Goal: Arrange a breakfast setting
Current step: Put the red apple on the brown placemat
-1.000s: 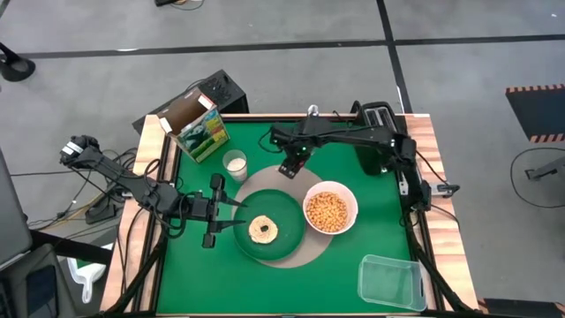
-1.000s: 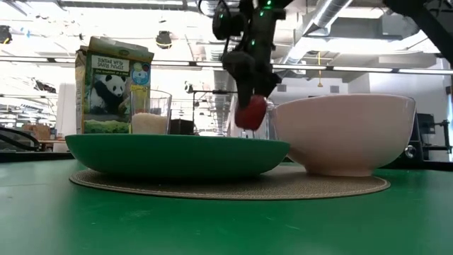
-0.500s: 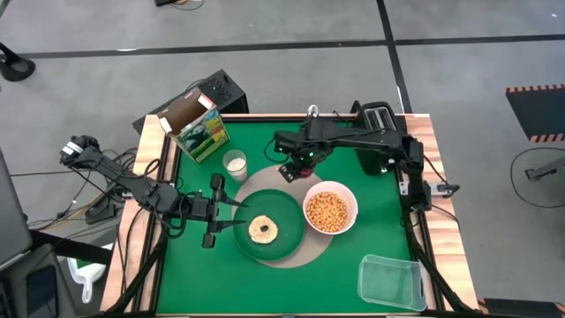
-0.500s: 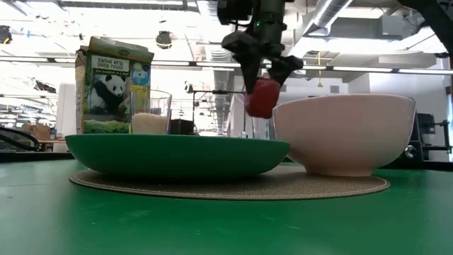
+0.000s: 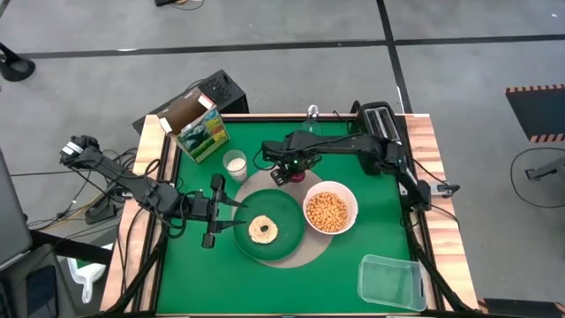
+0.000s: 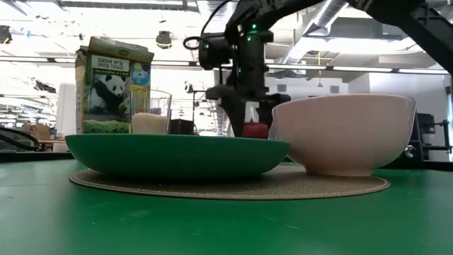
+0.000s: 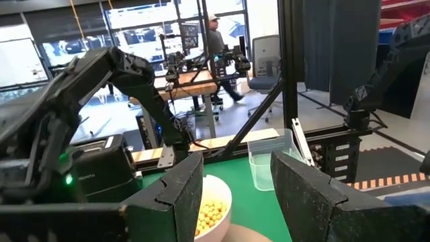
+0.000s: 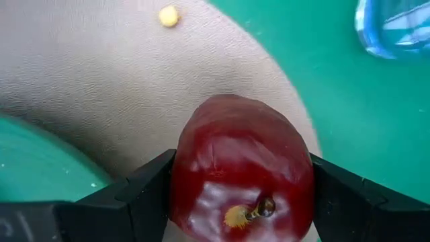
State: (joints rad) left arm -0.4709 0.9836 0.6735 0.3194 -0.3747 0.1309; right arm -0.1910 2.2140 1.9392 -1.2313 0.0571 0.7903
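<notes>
My right gripper [image 5: 287,171] is shut on the red fruit [image 8: 242,168], low over the far edge of the round tan mat [image 5: 311,252]. The mat carries the dark green plate [image 5: 278,208] with the round toast [image 5: 263,230], and the white bowl [image 5: 330,210] of cereal. The small milk glass [image 5: 235,163] stands beside the mat's far left. A clear glass [image 8: 396,27] stands beyond the fruit. My left gripper [image 5: 235,216] is open at the plate's left rim, level, pointing at the toast. The spoon stands in the clear glass. My right gripper pinches the red fruit's two opposite sides [image 8: 185,191] between its two fingers, which come from above, pointing down. The fruit's stem end [image 8: 259,210] faces the wrist camera. The fruit sits just above the mat [image 8: 134,101]; the plate's rim in the low view hides whether it touches.
The green-and-yellow cereal box [image 5: 199,128] stands at the far left and the black toaster [image 5: 375,119] at the far right. A clear plastic tub [image 5: 391,281] lies at the near right corner. A loose cereal piece [image 8: 168,15] lies on the mat.
My right gripper has carried the red fruit a little toward the table's near edge and down, from above the bowl's rim height to just over the mat's far edge. It has turned about on the way. My left gripper has kept still.
</notes>
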